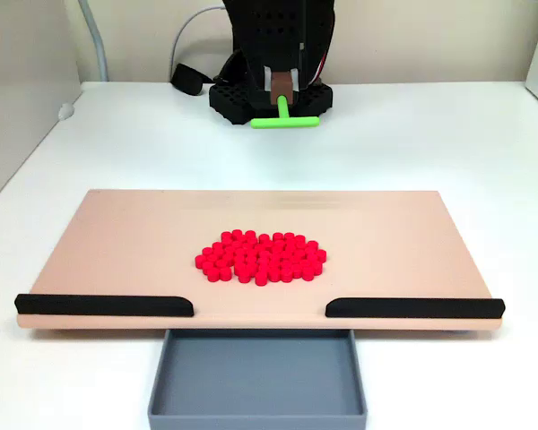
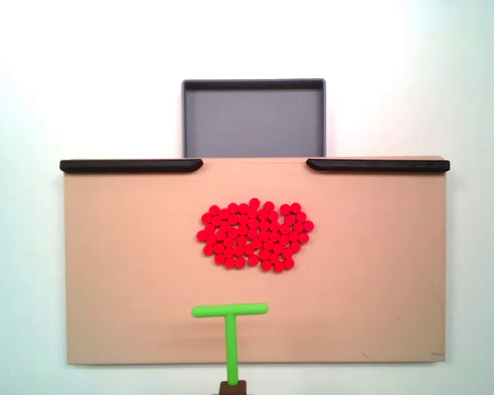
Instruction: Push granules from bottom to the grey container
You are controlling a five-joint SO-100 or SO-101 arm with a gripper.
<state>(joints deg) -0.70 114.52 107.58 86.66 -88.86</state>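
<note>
Light, loose granules point(image 2: 254, 235) will roll and scatter; sweep them broadside with the green pusher point(image 2: 230, 311), clamped in the claw point(image 1: 283, 90).

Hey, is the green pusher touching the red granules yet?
Apart. In a fixed view looking down, bare tan board shows between the pusher crossbar and the nearest granules.

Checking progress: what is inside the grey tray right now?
The tray holds no granules; they lie on the board, whose edge hides the tray's near strip.
</note>
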